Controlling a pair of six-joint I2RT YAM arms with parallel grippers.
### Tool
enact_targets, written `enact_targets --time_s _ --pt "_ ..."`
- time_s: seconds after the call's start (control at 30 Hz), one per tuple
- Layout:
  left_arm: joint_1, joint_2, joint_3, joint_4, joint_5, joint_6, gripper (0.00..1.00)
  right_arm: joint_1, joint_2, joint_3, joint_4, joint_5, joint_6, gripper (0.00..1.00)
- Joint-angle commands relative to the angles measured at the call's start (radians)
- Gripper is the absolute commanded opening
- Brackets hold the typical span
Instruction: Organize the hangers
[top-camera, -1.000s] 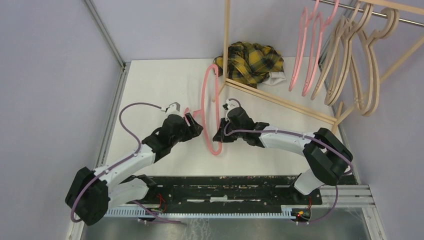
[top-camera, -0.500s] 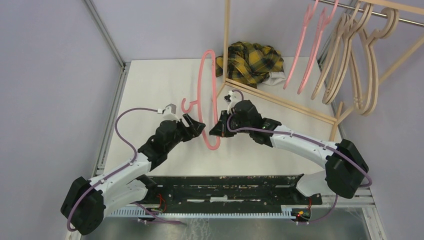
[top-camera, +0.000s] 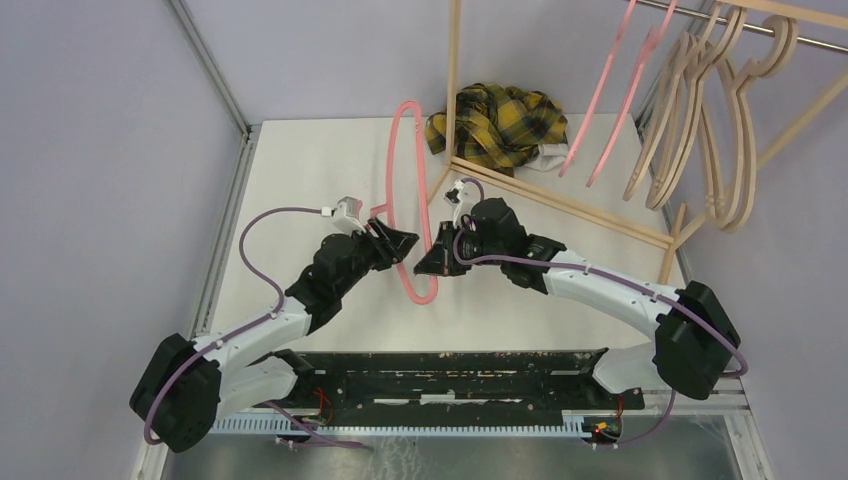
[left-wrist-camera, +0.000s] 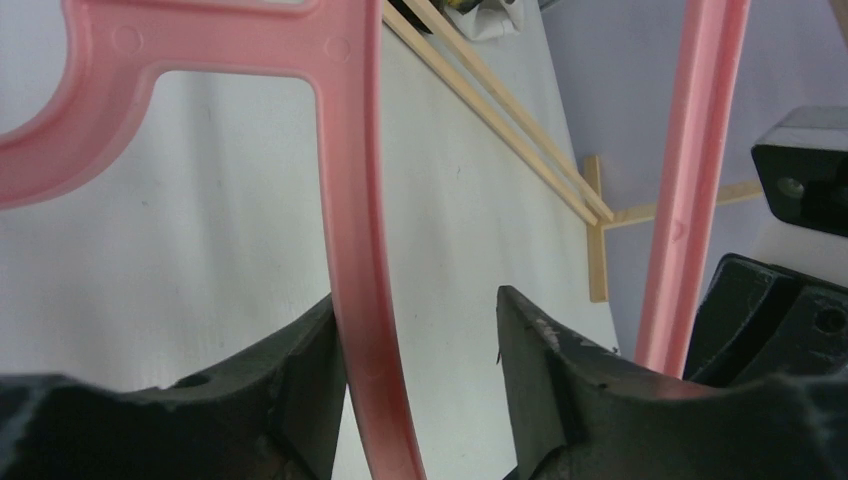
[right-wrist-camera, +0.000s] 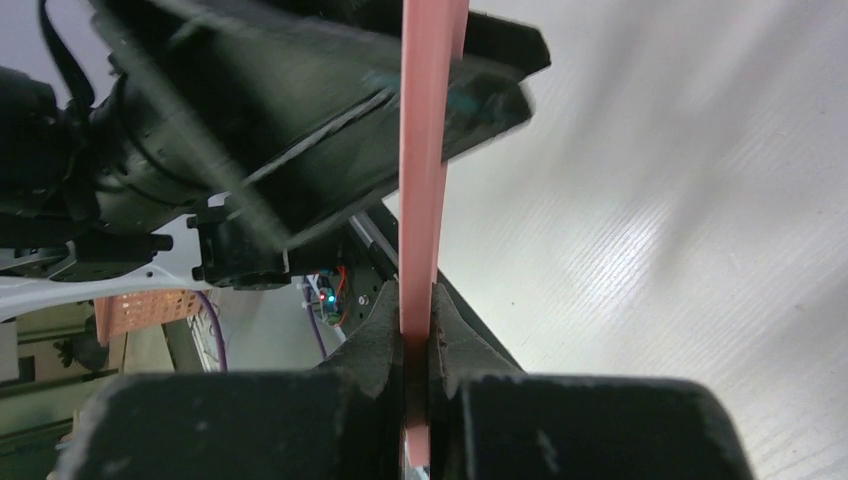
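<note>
1. The right tool (right-wrist-camera: 415, 335) is clamped tight on the pink hanger (top-camera: 422, 297), holding it on edge over the table (top-camera: 300, 170).
2. The left tool (left-wrist-camera: 420, 325) stands open, one hanger bar between its fingers.
3. Other hangers (top-camera: 700, 140) hang on the rack (top-camera: 454, 60).

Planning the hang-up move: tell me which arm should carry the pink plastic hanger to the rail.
Right, most likely. The right claw is clamped shut on the pink plastic hanger, and that arm stands nearer the metal rail. The left claw is open, its jaws loose around the hanger's bar.
</note>
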Motion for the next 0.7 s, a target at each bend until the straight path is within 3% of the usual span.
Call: enact_targets --time_s 0.0,0.13,0.2,0.3,0.43,0.67 --pt "-0.003 0.014 0.034 0.101 0.027 -0.030 0.46 0.003 -0.048 0.062 0.070 -0.053 0.001 0.01" --pt "-0.003 0.002 0.034 0.086 0.021 -0.016 0.05 0.003 -0.055 0.081 -0.020 -0.021 -0.057 0.01" --pt "-0.003 -0.010 0.044 0.051 0.009 0.001 0.03 0.003 -0.055 0.105 -0.115 0.031 -0.103 0.05" --pt "-0.003 -0.039 0.053 -0.005 -0.035 0.018 0.03 0.003 -0.070 0.150 -0.294 0.195 -0.186 0.41" --pt "-0.003 -0.069 0.101 -0.155 -0.123 0.076 0.03 0.003 -0.158 0.163 -0.402 0.368 -0.273 0.67" --pt "-0.003 -0.035 0.219 -0.444 -0.317 0.151 0.03 0.033 -0.217 0.260 -0.522 0.472 -0.377 0.71"
